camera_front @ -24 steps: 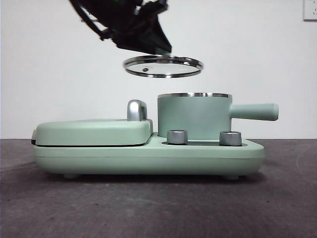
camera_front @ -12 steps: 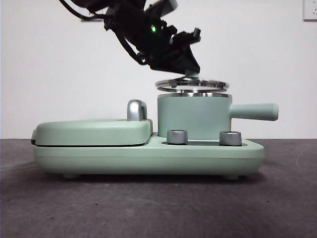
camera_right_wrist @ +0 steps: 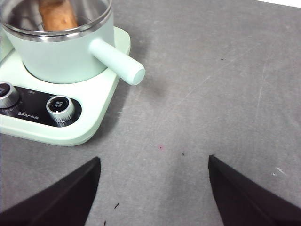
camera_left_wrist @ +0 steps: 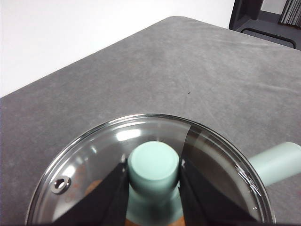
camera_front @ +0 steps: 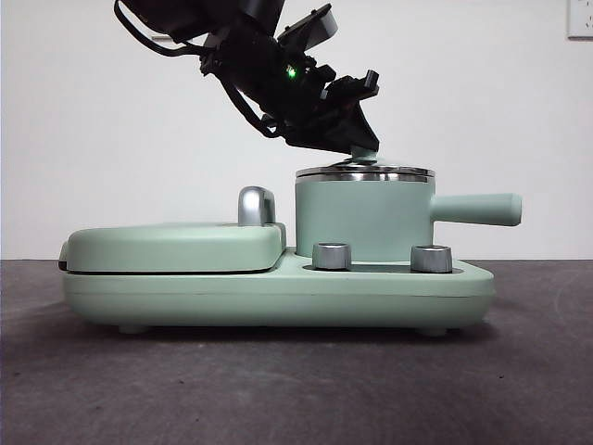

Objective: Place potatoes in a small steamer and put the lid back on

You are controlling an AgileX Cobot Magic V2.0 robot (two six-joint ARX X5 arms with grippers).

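The glass lid (camera_front: 364, 171) lies level on the steel rim of the mint-green steamer pot (camera_front: 361, 218). My left gripper (camera_front: 359, 148) comes down from the upper left and is shut on the lid's green knob (camera_left_wrist: 154, 165); its black fingers (camera_left_wrist: 110, 193) press both sides of the knob. The glass (camera_left_wrist: 94, 150) shows a little orange-brown beneath. In the right wrist view the potato (camera_right_wrist: 57, 14) lies inside the pot (camera_right_wrist: 61, 52). My right gripper (camera_right_wrist: 153, 188) is open and empty, over bare table beside the pot's side handle (camera_right_wrist: 117, 61).
The pot stands on the right half of a mint-green appliance base (camera_front: 278, 292). The flat griddle cover (camera_front: 171, 246) with its chrome handle (camera_front: 257, 206) fills the left half. Two steel dials (camera_front: 332, 256) face the front. The side handle (camera_front: 473, 209) sticks out to the right.
My left gripper has carried the lid from high and left of the pot to the right and down. The lid now rests on the pot's rim.
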